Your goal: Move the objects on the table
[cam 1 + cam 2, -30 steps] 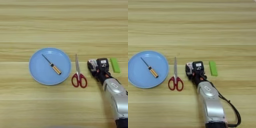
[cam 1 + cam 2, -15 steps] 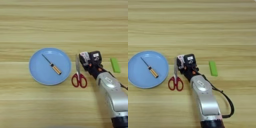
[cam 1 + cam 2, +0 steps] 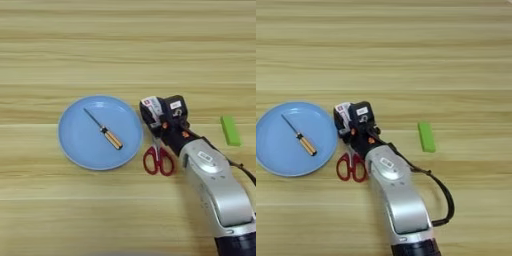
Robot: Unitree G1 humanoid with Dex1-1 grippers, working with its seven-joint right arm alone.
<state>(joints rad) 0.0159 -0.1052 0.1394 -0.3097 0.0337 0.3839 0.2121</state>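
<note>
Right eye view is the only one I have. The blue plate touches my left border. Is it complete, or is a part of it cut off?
Observer: In the left eye view the light-blue plate is whole and round, with bare wooden table on its left.
Operator: Does any other object lie there, left of the plate?
Observer: No. Only table planks show from the plate to that view's left edge.
</note>
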